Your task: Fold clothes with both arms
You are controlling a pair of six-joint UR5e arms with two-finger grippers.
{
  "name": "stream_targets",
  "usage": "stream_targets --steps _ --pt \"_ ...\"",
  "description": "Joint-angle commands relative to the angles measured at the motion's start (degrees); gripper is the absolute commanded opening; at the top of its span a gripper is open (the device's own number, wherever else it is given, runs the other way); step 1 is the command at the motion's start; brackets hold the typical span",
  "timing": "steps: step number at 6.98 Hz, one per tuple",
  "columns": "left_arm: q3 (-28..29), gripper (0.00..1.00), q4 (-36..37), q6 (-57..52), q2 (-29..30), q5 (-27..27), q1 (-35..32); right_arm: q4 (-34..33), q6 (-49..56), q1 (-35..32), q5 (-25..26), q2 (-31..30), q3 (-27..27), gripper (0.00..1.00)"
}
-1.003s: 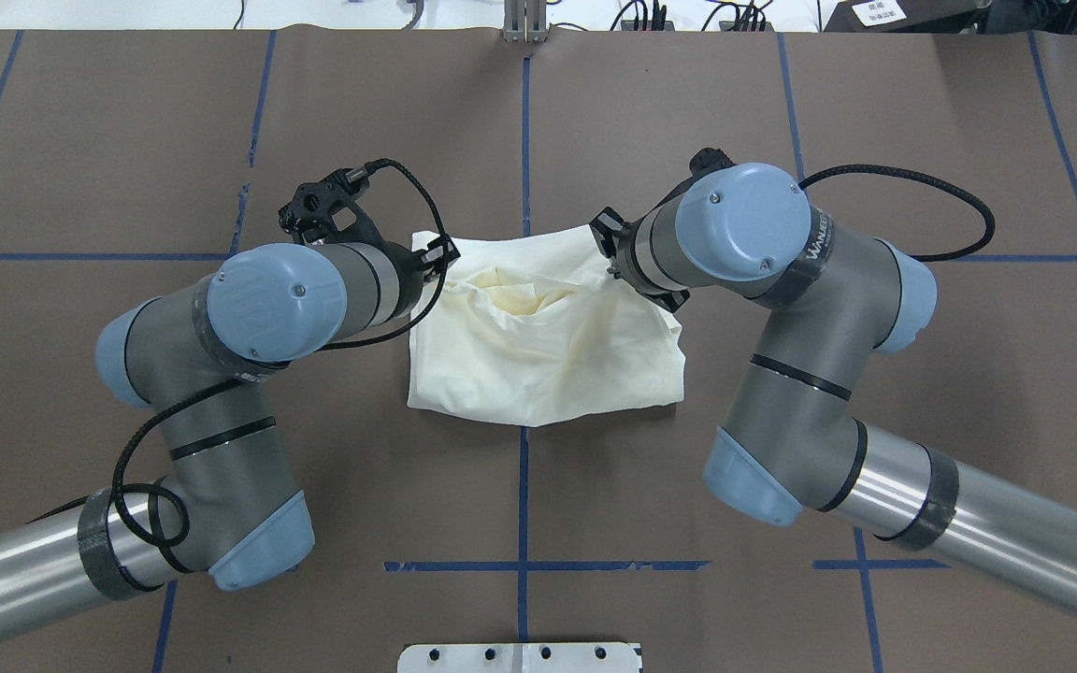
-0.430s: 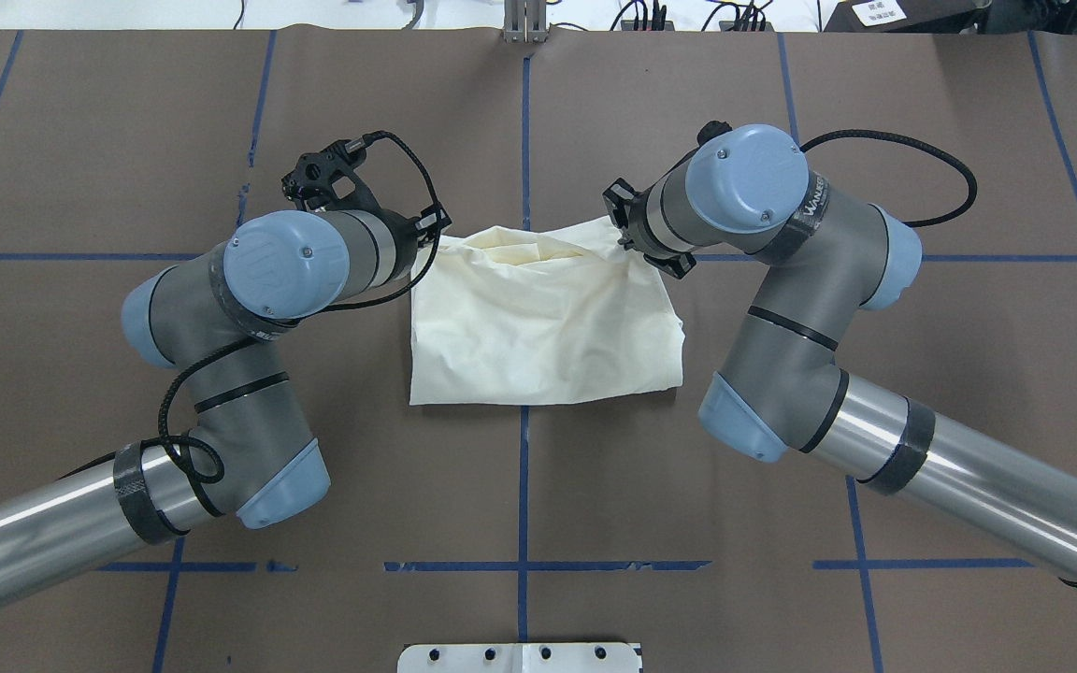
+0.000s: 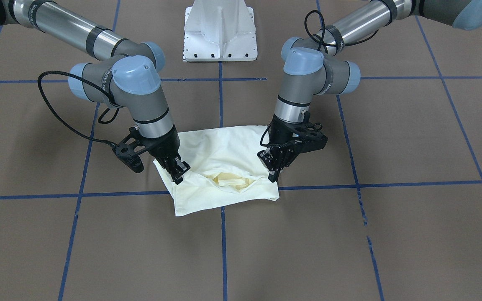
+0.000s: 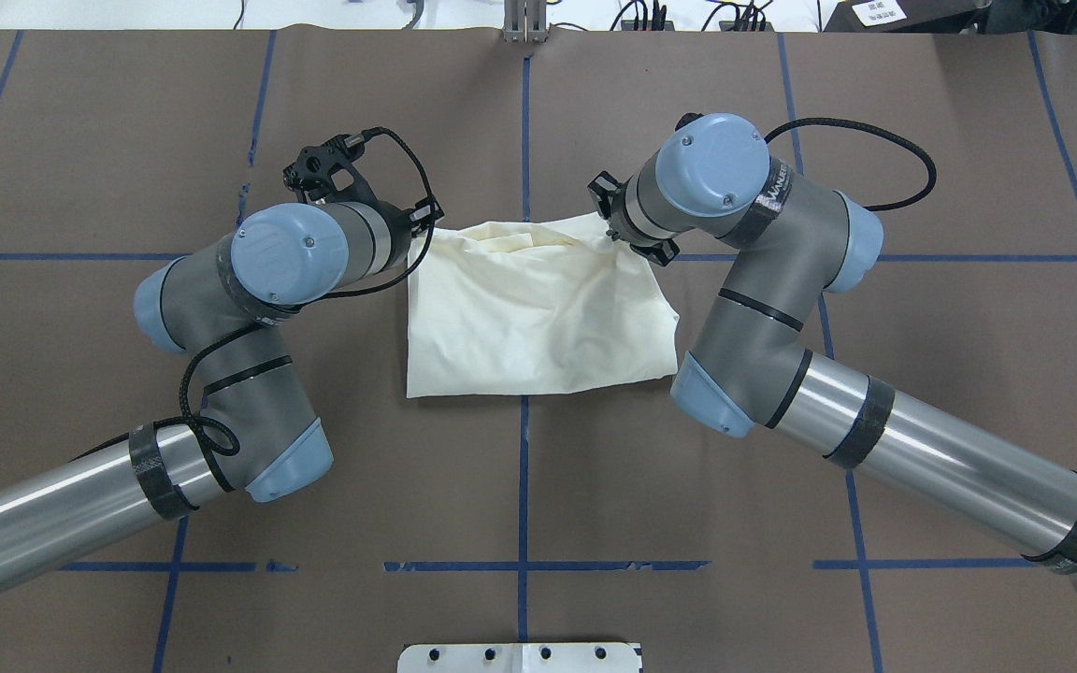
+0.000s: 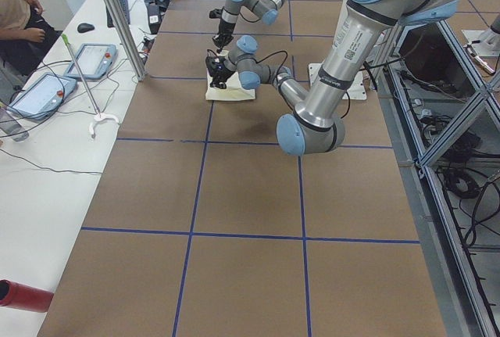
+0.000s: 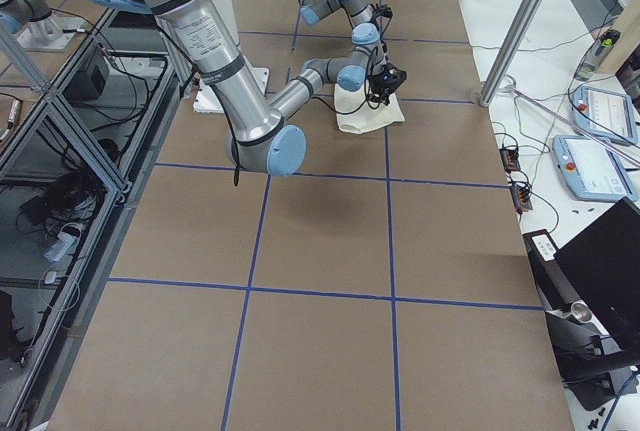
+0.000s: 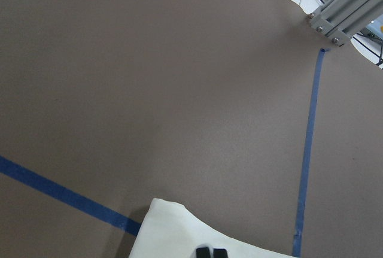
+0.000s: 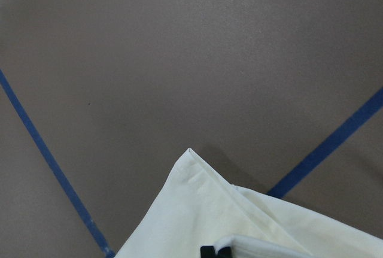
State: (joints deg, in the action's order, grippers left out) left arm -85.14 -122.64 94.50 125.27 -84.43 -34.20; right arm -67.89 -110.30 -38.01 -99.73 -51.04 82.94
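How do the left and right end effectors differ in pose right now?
The left end effector hangs tilted at the shirt's far-left corner; the right end effector grips the far-right corner. The left end effector leans more steeply inward than the right. Both look shut on the shirt's far edge, close to the table.

One shirt (image 4: 538, 318), two arms (image 4: 249, 393), two end effectors (image 3: 272, 179) — plus one white pedestal base (image 3: 220, 33).

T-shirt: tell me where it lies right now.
In the overhead view the T-shirt lies folded mid-frame, straddling the blue centre line. Its far corners are pinched by the left tool and the right tool.
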Motion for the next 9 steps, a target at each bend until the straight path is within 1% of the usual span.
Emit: stream_targets --steps 1,2,3,4,5,6,7,9 --pt "2.3 0.48 -4.4 -2.8 0.9 -0.1 -3.9 9.0 0.7 -2.4 -1.4 1.0 -8.4 0.55" --pt "2.5 0.68 -5.1 -3.9 1.0 -0.2 -4.1 10.1 1.5 -2.5 -1.5 1.2 -9.1 1.0" --pt "0.9 0.69 -6.5 -3.7 1.2 -0.5 -4.3 10.2 1.3 -3.5 -1.6 2.4 -9.0 1.0" --pt "-1.2 0.65 -6.5 -3.4 0.4 -3.7 -4.3 10.2 1.5 -5.4 -4.1 2.4 -8.1 1.0" --pt "-3.6 0.27 -6.0 -1.3 0.3 -6.9 -2.9 10.2 1.8 -7.6 -9.2 1.8 -6.8 1.0" --pt "-4.8 0.0 -5.9 1.5 -2.0 -7.8 0.9 10.2 1.8 -8.1 -10.6 1.4 -6.4 1.0" --pt "-3.8 0.0 -5.9 1.5 -2.9 -7.7 3.1 10.3 3.6 -8.5 -10.7 -0.1 -5.4 1.0" --pt "-3.5 0.0 -5.9 1.4 -3.9 -7.8 4.5 10.3 4.7 -8.5 -10.6 -0.7 -4.5 1.0"
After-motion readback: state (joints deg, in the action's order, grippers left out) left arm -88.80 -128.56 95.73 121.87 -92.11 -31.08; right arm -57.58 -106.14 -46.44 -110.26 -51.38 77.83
